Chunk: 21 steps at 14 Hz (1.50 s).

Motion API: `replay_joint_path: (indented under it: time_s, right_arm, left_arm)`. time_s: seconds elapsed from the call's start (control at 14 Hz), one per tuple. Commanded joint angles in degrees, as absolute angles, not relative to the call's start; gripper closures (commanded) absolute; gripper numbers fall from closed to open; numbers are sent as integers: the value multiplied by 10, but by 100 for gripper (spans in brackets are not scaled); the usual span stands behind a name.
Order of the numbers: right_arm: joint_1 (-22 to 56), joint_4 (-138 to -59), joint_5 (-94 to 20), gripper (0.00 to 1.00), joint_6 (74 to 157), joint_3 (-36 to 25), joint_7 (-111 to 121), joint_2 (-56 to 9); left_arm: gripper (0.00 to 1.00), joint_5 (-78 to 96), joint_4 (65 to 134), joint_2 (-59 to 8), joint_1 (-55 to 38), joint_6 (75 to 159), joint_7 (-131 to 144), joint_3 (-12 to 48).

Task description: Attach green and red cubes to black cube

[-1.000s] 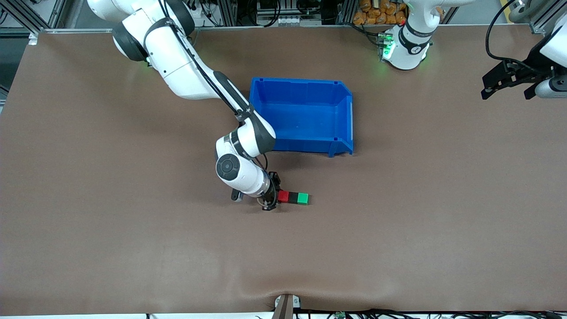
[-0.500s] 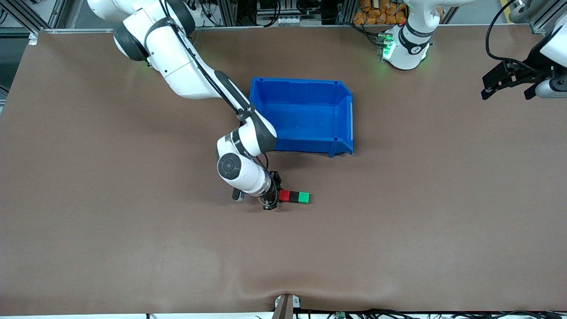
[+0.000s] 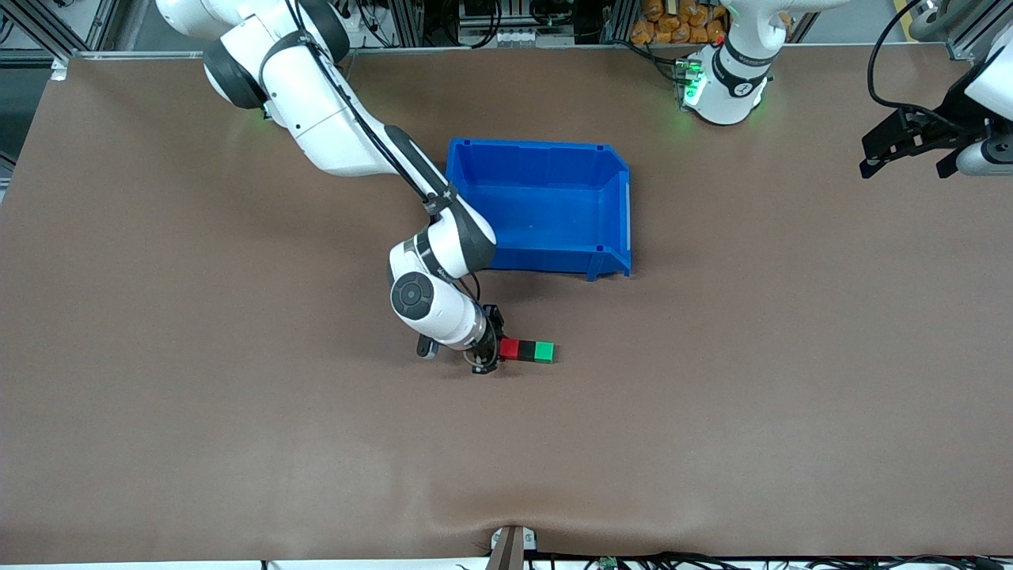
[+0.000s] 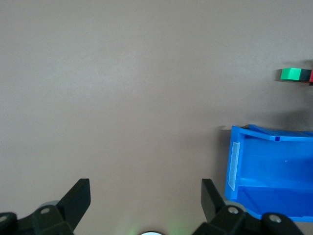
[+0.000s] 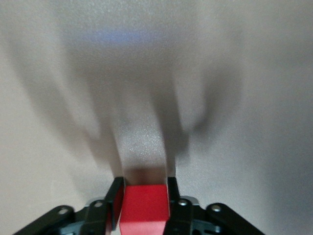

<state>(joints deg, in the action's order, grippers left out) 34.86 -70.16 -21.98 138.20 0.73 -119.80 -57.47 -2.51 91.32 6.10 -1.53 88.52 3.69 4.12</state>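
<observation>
Right gripper [image 3: 492, 349] down at table, fingers [image 5: 116, 203] pinching red cube [image 3: 509, 348], already joined to black cube [image 3: 525, 350] and green cube [image 3: 543, 351]. Risk: careless release drags row apart. Left gripper [image 3: 910, 146] waits wide open, empty.

**A:** what kind of place is this?

**B:** robotics lab, pretty clearly. Two white arms [image 3: 348, 134] bolted along one brown-matted table [image 3: 198, 412], aluminium framing [image 3: 47, 28] and loose cables [image 3: 894, 79] around the edges, green status lights on the bases [image 3: 716, 87].
</observation>
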Motion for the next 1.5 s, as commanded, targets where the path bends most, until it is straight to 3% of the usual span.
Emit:
replay_joint_path:
  time_s: [0.0, 0.64, 1.14, 1.43]
  right_arm:
    - [353, -681, -211, 38, 1379, 2, -1206, -585]
    - [346, -682, -210, 0, 1373, 2, -1207, -571]
    - [344, -685, -201, 0, 1368, 1, -1204, -559]
    - [338, -685, -200, 0, 1326, -2, -1201, -543]
  left_arm:
    - [0, -34, 911, 61, -14, 887, 44, 45]
    - [0, -34, 911, 58, -14, 888, 44, 45]
    - [0, -34, 911, 58, -14, 889, 44, 45]
    - [0, -34, 911, 58, -15, 888, 44, 45]
